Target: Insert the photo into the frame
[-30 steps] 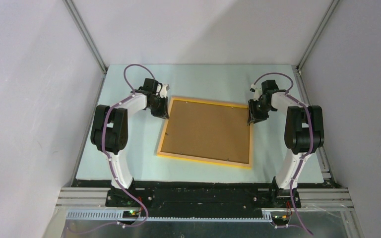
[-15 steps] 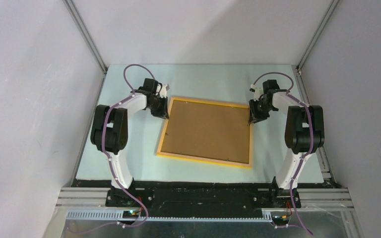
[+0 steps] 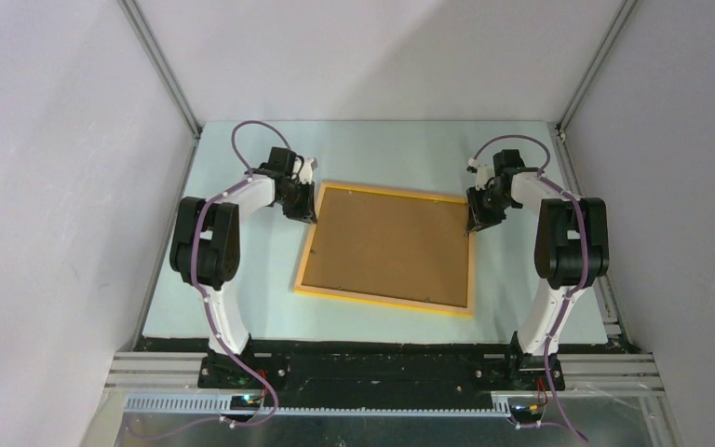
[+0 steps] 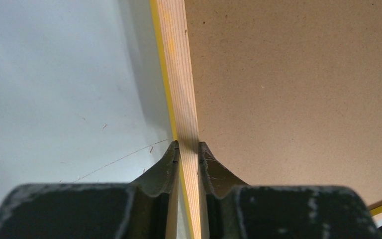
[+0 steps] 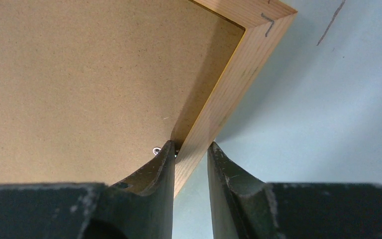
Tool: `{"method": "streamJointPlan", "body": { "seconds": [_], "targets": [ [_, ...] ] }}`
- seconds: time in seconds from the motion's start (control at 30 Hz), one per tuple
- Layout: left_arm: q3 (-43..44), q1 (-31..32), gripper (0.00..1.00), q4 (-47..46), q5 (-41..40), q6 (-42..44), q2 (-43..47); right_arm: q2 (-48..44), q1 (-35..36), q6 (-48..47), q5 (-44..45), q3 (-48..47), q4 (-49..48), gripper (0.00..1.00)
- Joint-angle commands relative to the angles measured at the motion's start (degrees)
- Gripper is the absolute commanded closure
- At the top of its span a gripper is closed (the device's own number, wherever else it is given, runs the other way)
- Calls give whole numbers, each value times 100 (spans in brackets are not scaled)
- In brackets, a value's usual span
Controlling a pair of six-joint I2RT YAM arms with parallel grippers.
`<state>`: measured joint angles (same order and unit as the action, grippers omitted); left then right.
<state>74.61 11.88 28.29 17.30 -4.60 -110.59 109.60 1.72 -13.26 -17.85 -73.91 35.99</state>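
at mid-table the frame (image 3: 386, 302) lies flat, back up, with a brown backing board (image 3: 389, 244) inside. left gripper (image 4: 188, 149) pinches its left rail near the far corner. right gripper (image 5: 190, 149) narrowly straddles the right rail, but i cannot tell whether it grips. table (image 3: 382, 149) surface shows beyond all four frame edges.

One frame (image 3: 382, 304), one brown backing board (image 3: 391, 244), one left gripper (image 4: 188, 148), one right gripper (image 5: 190, 148), one table (image 3: 382, 154).

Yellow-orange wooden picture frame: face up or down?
Face down: the yellow-orange wooden picture frame shows bare wood rails, with the plain brown backing board uppermost.
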Motion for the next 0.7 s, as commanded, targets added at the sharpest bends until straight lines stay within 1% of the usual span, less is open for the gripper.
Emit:
{"method": "streamJointPlan", "body": {
  "seconds": [0.0,0.67],
  "targets": [
    [-235,107,100,326,483,-127,-63,184,98,-392,-344,-20,223,71],
    [-237,93,100,321,600,-137,-45,177,23,-413,-465,-19,252,72]
  ]
}}
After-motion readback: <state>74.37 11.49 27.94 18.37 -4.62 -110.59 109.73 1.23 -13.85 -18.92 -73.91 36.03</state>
